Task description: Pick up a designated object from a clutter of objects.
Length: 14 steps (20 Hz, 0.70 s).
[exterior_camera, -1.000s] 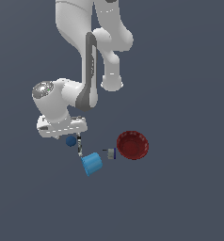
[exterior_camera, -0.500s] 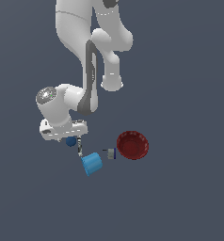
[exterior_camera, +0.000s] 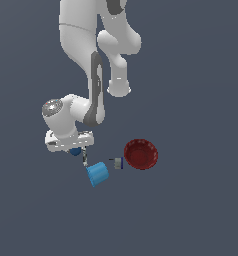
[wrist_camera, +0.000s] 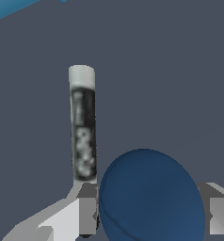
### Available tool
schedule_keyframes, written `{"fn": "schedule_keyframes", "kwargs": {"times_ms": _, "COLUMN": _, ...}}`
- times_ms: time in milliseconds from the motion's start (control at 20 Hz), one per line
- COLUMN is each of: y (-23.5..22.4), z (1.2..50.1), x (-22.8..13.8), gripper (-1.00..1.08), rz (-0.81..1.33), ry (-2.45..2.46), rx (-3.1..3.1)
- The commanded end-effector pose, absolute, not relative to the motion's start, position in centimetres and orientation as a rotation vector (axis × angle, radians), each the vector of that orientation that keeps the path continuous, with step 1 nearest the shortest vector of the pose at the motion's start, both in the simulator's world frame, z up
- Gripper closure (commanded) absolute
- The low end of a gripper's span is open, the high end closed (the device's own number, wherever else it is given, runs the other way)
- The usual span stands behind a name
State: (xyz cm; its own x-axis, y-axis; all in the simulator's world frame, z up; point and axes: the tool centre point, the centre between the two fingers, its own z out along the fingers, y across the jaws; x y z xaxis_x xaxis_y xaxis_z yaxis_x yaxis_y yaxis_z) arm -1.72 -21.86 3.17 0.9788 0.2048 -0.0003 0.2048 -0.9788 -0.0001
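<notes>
Gripper (wrist_camera: 149, 217) down low, fingers (wrist_camera: 88, 214) flanking the small smooth dark blue ball (wrist_camera: 150, 197), seemingly pinching it; contact unclear. Thin black-and-white stick (wrist_camera: 83, 127) lies just beside, light blue cup (exterior_camera: 97, 173) near. Risk: round ball squirts out, or a finger nudges the stick.

The white arm (exterior_camera: 86, 60) bends down over the plain grey tabletop (exterior_camera: 191, 210), its wrist and hand body low above the surface. The gripper (exterior_camera: 75, 150) sits directly over the dark blue ball (exterior_camera: 75, 151), of which only a small part shows under the hand; the fingers themselves cannot be made out. A thin stick (exterior_camera: 84, 159) lies just beside the ball, running toward the light blue cup (exterior_camera: 97, 173), which lies tipped on its side. A tiny grey-blue cylinder (exterior_camera: 117, 162) rests between the cup and the dark red ribbed bowl (exterior_camera: 140, 154), close against the bowl's rim.
</notes>
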Motion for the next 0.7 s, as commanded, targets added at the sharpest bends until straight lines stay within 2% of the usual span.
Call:
{"fn": "schedule_keyframes", "kwargs": {"times_ms": 0, "y": -21.83, "z": 3.09, "x": -1.69, "gripper": 1.08, "rz": 0.0, "ry": -0.324, "rx": -3.125}}
{"fn": "schedule_keyframes", "kwargs": {"times_ms": 650, "y": -21.78, "z": 3.87, "x": -1.63, "gripper": 1.08, "rz": -0.001, "ry": -0.323, "rx": -3.125}}
